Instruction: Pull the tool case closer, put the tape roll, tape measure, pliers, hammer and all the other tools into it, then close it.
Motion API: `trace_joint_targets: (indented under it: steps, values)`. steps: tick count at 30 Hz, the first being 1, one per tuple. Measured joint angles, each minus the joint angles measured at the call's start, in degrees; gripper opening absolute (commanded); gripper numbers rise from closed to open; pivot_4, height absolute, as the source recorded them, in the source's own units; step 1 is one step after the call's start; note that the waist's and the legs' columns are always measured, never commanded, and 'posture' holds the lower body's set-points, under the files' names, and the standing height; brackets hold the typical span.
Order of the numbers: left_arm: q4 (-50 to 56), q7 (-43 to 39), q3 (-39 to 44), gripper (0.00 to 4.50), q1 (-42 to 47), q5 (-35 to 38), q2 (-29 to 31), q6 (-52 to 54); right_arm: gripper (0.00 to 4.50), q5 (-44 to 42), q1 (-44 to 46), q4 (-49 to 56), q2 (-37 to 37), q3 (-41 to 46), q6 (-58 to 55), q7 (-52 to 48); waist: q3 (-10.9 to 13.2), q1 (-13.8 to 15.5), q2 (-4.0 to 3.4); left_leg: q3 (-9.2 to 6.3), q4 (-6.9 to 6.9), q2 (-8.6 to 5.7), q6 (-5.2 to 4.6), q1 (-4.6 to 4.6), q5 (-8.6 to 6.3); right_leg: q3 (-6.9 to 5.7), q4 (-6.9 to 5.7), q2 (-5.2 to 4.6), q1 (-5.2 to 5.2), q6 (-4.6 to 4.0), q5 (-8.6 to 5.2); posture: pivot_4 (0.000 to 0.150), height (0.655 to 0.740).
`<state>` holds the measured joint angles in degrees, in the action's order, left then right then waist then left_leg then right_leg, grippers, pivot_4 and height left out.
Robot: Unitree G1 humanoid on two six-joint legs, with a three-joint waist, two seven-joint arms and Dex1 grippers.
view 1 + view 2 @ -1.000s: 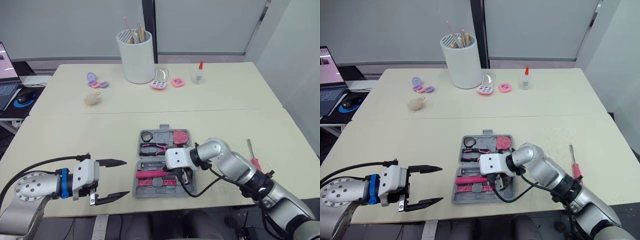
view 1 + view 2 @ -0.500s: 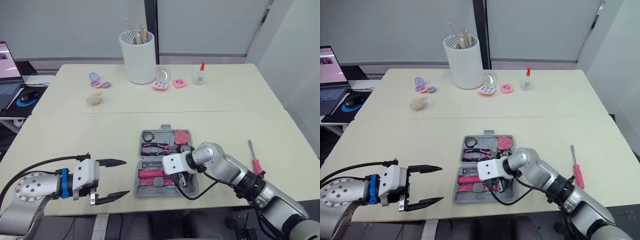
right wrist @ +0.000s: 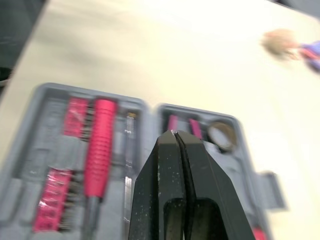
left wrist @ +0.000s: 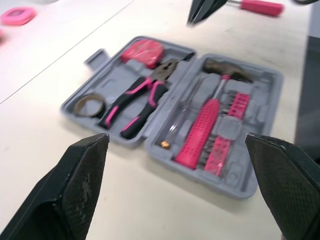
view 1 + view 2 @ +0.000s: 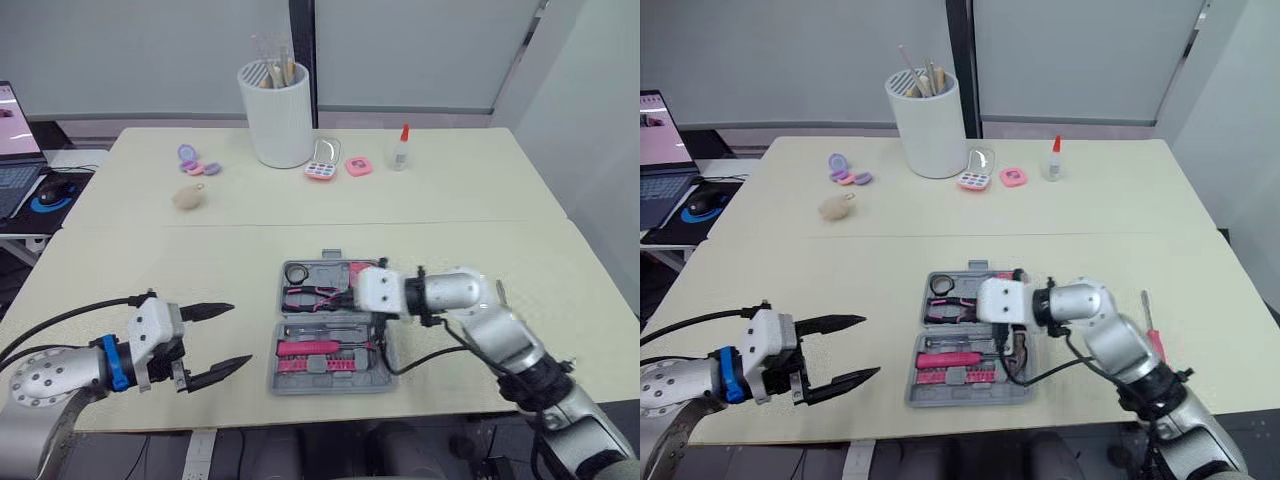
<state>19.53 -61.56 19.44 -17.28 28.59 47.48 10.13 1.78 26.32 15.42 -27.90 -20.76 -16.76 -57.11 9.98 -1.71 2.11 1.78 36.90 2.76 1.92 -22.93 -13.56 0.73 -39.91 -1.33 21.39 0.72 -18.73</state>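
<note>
As its wrist view reveals, right fingers meet, empty, over the tool case; left fingers gape, empty.

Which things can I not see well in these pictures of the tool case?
Tape measure: head views, mostly covered by the right end effector.
Screwdriver: left eye view, mostly behind the right forearm.
Bit set: right wrist view, blurred, single bits cannot be told apart.

Silver arms; black cables; black-fingered left hand; blue ring
</note>
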Motion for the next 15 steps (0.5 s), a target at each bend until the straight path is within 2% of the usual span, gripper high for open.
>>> trace_joint_targets:
  steps: [2, 6, 8, 12, 13, 15]
  values:
    - [-0.6, 1.3, 1.8, 4.5, -1.5, 0.1, -0.8, 0.6, 0.01, -1.3, -4.1, 2.5, -1.4, 5.2, -1.1, 2.2, 0.0, 0.2, 0.0, -0.03, -0.02, 0.0, 0.0, -0.01, 0.0, -0.04, 0.02, 0.0, -0.01, 0.0, 0.0, 0.15, 0.7366]
    - [-6.4, 6.6, 8.9, 4.5, -7.1, -1.3, -5.7, -0.2, 0.01, -3.8, -19.7, 0.9, -11.0, 26.5, -1.9, 6.2, 0.0, 0.8, 0.0, 0.1, -0.05, -0.14, -0.08, -0.05, -0.05, 0.03, 0.35, -0.17, -0.09, 0.02, 0.01, 0.15, 0.7366]
    - [-8.3, 9.0, 10.5, 4.5, -8.3, -2.1, -8.1, -0.7, 0.01, -5.6, -24.9, -0.3, -12.0, 34.3, -1.1, 7.3, 0.0, 0.7, 0.03, 0.08, -0.04, -0.07, -0.09, -0.02, -0.06, 0.02, 0.34, -0.1, -0.13, 0.03, 0.01, 0.15, 0.7366]
    - [-9.5, 12.4, 11.8, 4.5, -9.7, -3.4, -11.5, -2.9, 0.01, -8.1, -34.9, -0.4, -11.9, 43.1, 2.0, 8.4, 0.0, 0.4, 0.04, 0.04, -0.07, 0.04, -0.09, 0.07, -0.05, 0.02, 0.26, 0.05, -0.17, 0.01, 0.0, 0.15, 0.7366]
    - [-10.0, 12.8, 12.0, 4.5, -10.2, -3.5, -12.0, -3.1, 0.41, -8.7, -37.3, -0.8, -11.9, 44.7, 2.5, 8.5, -0.1, 0.3, 0.01, 0.06, -0.07, 0.04, -0.09, 0.07, -0.05, 0.05, 0.25, 0.05, -0.16, 0.02, 0.0, 0.15, 0.7366]
    - [-11.0, 13.2, 12.2, 4.5, -11.0, -3.5, -12.6, -3.0, 0.81, -9.9, -40.9, -3.2, -11.7, 48.1, 2.4, 8.8, -0.1, 0.1, 0.0, 0.12, -0.06, 0.03, -0.08, 0.08, -0.05, 0.11, 0.26, 0.04, -0.17, 0.02, 0.0, 0.15, 0.7366]
